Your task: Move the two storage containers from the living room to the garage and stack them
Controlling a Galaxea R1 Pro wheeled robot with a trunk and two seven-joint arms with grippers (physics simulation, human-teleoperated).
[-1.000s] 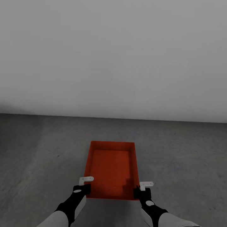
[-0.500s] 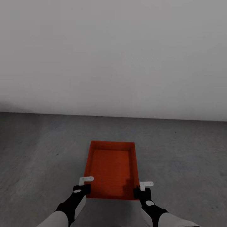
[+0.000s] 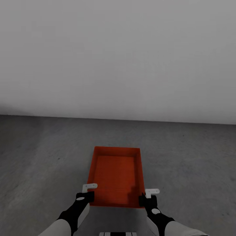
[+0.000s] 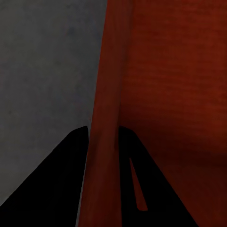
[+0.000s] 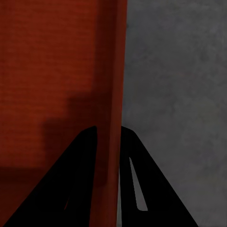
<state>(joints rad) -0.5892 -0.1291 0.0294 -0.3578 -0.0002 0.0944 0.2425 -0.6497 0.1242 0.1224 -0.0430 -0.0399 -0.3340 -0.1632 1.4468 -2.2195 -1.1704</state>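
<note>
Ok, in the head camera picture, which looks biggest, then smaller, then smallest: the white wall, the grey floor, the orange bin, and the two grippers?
1. Wall
2. Floor, only slightly smaller
3. Bin
4. Left gripper and right gripper, which look alike, so no ranking between them.

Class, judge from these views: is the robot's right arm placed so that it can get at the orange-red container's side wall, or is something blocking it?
Yes, apparently: the right gripper already straddles the container wall, one finger on each side, nothing between.
</note>
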